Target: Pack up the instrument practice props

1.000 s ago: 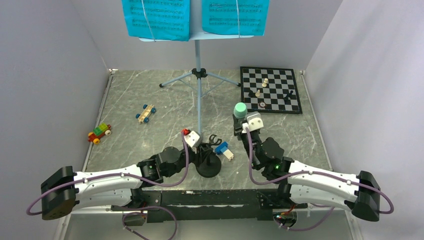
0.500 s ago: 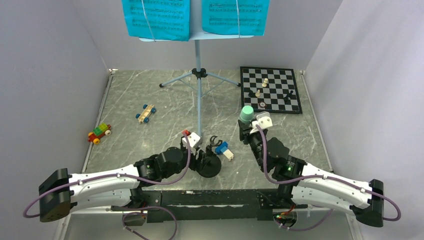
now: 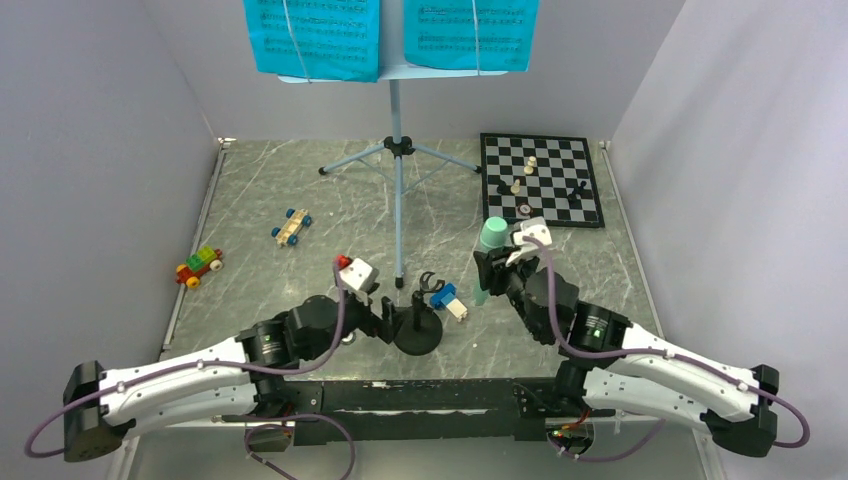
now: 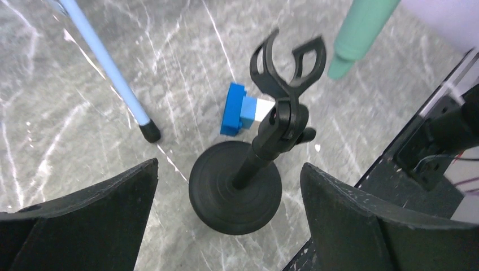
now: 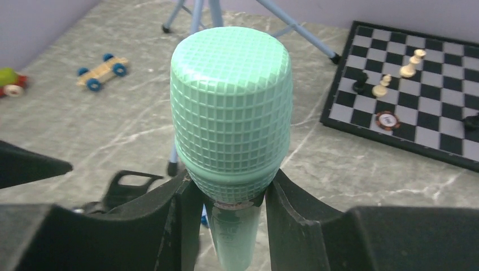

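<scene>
Two toy cars (image 3: 199, 266) lie on the left part of the marble-patterned table (image 3: 300, 180), well apart from both arms.

1. Left gripper (image 4: 229, 169): the fingers (image 4: 101, 209) are spread wide and grip nothing. They stand on either side of the black mic stand (image 4: 234, 195) without touching it.
2. Mic stand: upright on its round base near the front edge of the table. The forked clip (image 4: 285, 68) at its top is empty.
3. Block (image 4: 240, 110): blue and white, flat on the table just behind the mic stand base.
4. Music stand (image 3: 398, 150): pale blue, upright at the rear centre. One tripod leg ends on a black foot (image 4: 150, 132) near the mic stand. Two cyan sheet-music pages (image 3: 313, 35) sit side by side on its desk.
5. Right gripper (image 5: 231, 197): the fingers pinch the mint-green microphone (image 5: 230, 113) on its handle, just below the gridded head. The microphone is held roughly upright, head up, right of the mic stand. Whether its lower end touches the table cannot be determined.
6. Chessboard (image 3: 545, 180): at the rear right, carrying several pieces.
</scene>
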